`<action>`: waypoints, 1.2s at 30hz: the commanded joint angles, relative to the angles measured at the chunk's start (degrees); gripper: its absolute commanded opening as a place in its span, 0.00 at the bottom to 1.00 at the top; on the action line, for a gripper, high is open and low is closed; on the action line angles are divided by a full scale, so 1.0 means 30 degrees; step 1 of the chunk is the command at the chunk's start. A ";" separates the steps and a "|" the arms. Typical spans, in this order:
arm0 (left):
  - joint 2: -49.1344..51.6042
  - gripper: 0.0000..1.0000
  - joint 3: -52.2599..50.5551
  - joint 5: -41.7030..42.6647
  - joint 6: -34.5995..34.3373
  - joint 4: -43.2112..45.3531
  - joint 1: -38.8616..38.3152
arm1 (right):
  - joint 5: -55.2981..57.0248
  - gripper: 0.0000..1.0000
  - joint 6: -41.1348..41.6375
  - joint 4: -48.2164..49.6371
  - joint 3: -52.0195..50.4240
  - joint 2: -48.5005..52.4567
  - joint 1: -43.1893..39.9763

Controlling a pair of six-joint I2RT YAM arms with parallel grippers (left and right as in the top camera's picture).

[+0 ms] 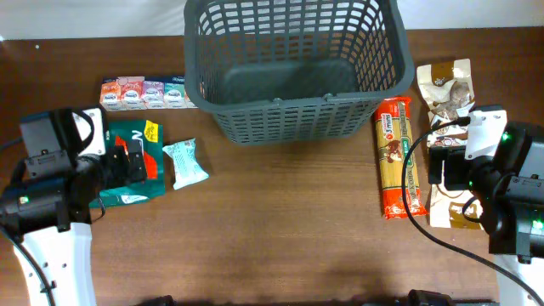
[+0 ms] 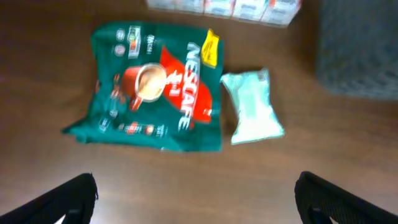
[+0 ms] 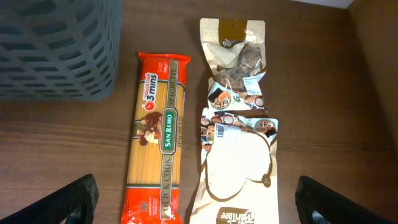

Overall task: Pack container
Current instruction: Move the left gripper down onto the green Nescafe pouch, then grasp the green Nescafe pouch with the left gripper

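Note:
The container, a large dark grey basket (image 1: 293, 72), stands at the back middle of the table, with nothing visible inside. Its corner shows in the right wrist view (image 3: 56, 50) and blurred in the left wrist view (image 2: 357, 53). My left gripper (image 2: 196, 202) is open and empty above a green Nescafe bag (image 2: 152, 87), near a pale mint packet (image 2: 252, 106). My right gripper (image 3: 196, 199) is open and empty above an orange spaghetti pack (image 3: 158, 134) and a white-and-brown pouch (image 3: 239, 168).
A row of small cartons (image 1: 144, 92) lies left of the basket. A second brown pouch (image 1: 446, 85) lies at the back right, also in the right wrist view (image 3: 233, 56). The spaghetti (image 1: 399, 157) lies lengthwise right of the basket. The table's edge shows at the right (image 3: 373, 74).

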 commanded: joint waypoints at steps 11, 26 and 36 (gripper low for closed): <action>0.4962 0.99 0.0364 0.1450 -0.0401 0.1384 0.4765 | -0.0204 0.99 -0.0124 0.0044 0.0488 0.1559 -0.0168; 1.0477 0.99 0.0372 0.9151 0.7730 0.4109 0.9486 | -0.0197 0.99 -0.0131 0.0051 0.0488 0.5566 -0.0168; 1.0462 0.99 0.0408 0.8648 1.0302 0.7184 0.9493 | -0.0204 0.99 -0.0131 0.0051 0.0481 0.8371 -0.0168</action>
